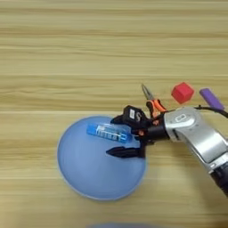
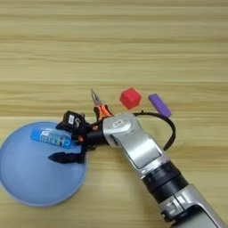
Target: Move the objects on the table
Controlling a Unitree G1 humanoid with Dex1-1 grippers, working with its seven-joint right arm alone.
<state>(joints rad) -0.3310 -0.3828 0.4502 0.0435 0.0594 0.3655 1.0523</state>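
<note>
Filling the whole view, the wooden table (image 1: 67, 53) carries every item. The light-blue plate (image 1: 84, 173) sits at near centre; inside it, toward its far right rim, lies the blue glue-stick tube (image 1: 108, 132), on its side. The right gripper (image 1: 120, 136) straddles that tube with fingers spread apart, one on the far side, one on the near; contact cannot be confirmed. Orange-handled pliers (image 1: 151, 100), the red cube (image 1: 182, 92) and the purple block (image 1: 211, 98) lie outside the plate, far right.
</note>
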